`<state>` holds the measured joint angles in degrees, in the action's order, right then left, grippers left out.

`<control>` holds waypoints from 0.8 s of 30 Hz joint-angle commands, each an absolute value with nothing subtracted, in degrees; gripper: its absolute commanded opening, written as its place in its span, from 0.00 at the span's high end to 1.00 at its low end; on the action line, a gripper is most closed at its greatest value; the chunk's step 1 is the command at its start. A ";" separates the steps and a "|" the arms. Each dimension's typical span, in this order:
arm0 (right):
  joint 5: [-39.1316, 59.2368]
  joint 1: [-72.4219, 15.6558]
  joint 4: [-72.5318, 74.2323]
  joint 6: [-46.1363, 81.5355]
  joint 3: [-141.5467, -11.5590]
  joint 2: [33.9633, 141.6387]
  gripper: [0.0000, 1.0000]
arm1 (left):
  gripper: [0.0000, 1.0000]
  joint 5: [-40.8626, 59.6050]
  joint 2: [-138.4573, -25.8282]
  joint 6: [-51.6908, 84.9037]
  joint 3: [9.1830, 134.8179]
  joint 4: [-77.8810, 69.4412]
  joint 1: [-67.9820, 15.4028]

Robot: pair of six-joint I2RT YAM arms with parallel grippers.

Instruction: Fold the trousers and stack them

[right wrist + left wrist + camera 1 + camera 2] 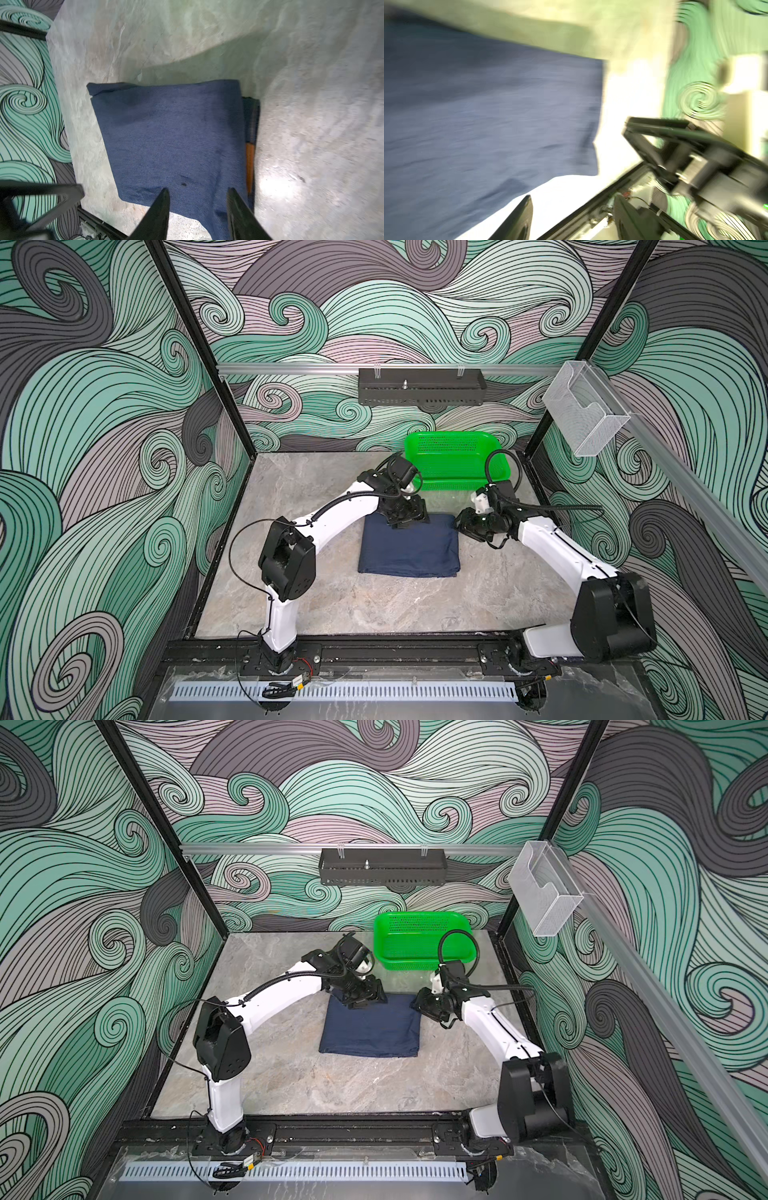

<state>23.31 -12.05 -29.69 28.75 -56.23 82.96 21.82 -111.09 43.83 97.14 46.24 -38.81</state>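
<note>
Lying folded into a navy square, the jeans (409, 545) rest on the table (374, 605) just before the green basket (453, 433), likely their stacking spot. The left gripper (409, 516) hovers over their far edge and the right gripper (461, 524) at their far right corner. Both stand with jaws apart and empty, leaving the fold undisturbed.

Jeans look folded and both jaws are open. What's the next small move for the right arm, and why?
Probably lower the right gripper and close on a corner of the folded jeans. Its open fingers hang over that corner in the right wrist view, the left gripper is open off the cloth, and the green basket is empty.
</note>
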 commanded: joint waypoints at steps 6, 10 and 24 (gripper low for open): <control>22.15 -12.33 -29.42 26.65 -55.47 93.09 0.56 | 0.31 22.59 -113.35 34.52 87.44 49.42 -29.82; 18.15 -12.39 -32.10 25.89 -55.65 96.96 0.52 | 0.30 22.05 -114.16 32.75 83.96 50.09 -27.32; 18.20 -15.92 -33.49 26.61 -56.63 102.08 0.48 | 0.20 18.90 -117.10 30.12 81.49 52.31 -23.17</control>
<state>18.37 -14.06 -30.83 26.94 -56.55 99.24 22.13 -116.18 31.66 83.00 48.82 -25.12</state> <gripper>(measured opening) 0.519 0.799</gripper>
